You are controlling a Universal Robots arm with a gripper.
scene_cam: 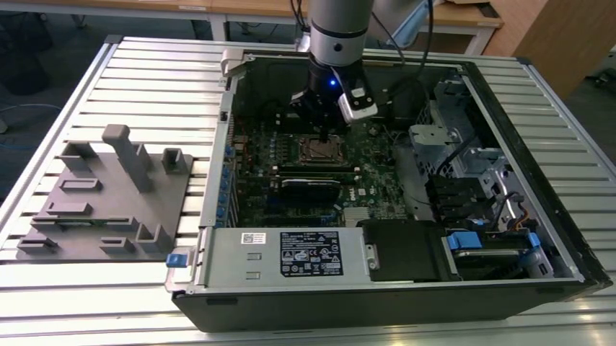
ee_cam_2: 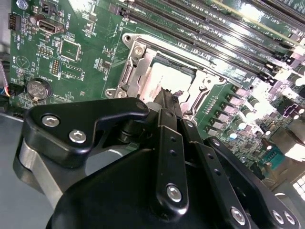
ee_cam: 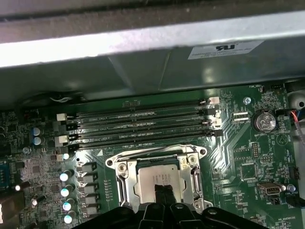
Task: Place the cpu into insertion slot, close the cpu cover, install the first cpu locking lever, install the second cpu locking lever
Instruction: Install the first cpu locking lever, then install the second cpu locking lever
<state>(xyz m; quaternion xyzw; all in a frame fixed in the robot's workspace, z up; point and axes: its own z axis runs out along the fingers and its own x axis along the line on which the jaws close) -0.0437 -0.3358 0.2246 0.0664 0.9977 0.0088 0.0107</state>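
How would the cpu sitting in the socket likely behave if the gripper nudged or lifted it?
The cpu looks like a thin, flat metal-topped square, so probably stiff, light, and unlikely to roll or tip. Its smooth top may be slippery. It sits framed by the cpu cover, so a sideways nudge from the gripper would likely be blocked.

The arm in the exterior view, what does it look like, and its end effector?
A silver-grey cylindrical arm with a blue light at the wrist and a small white box mounted beside it. The end effector is black, with bolted link plates tapering to narrow fingers.

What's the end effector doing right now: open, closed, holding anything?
End effector: closed, fingertips together over the cpu seated in the insertion slot; not holding anything.
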